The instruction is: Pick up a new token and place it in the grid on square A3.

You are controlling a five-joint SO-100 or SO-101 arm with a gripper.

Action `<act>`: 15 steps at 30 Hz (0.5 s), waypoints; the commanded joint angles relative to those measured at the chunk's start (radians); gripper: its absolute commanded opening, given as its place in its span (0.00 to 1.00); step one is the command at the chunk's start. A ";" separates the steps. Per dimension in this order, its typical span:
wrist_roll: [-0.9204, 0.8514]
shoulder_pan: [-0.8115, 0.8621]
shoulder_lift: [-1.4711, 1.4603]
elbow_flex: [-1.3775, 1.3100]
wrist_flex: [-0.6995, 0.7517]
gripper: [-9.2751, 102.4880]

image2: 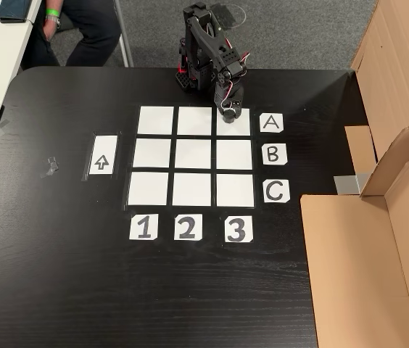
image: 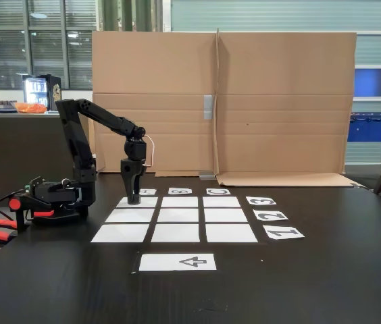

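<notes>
Where the black table (image2: 190, 290) spreads across both views, a tall brown cardboard screen (image: 278, 101) is seen standing along its far edge in the fixed view, with a flattened cardboard sheet (image2: 357, 275) lying at the right in the other view. A seated person (image2: 81, 29) is partly shown beyond the table's upper left corner in the other view. The black arm (image: 86, 135) is mounted at the table edge and is bent forward and down over the grid (image2: 193, 156). Letter cards A, B, C and number cards 1, 2, 3 are laid along two sides of the nine white cells, and a white paper strip with an arrow (image2: 103, 156) is taped beside them. Square A3 (image2: 242, 127) is partly covered by the gripper (image2: 229, 111), which points straight down onto it. A small dark token (image2: 228, 113) is seen at the fingertips over that cell; the fingers are pinching it.
</notes>
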 commanded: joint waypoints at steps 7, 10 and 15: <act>0.000 -0.023 -0.002 -0.009 -0.023 0.19; 0.000 -0.023 -0.002 -0.009 -0.025 0.21; 0.000 -0.023 -0.002 -0.009 -0.025 0.28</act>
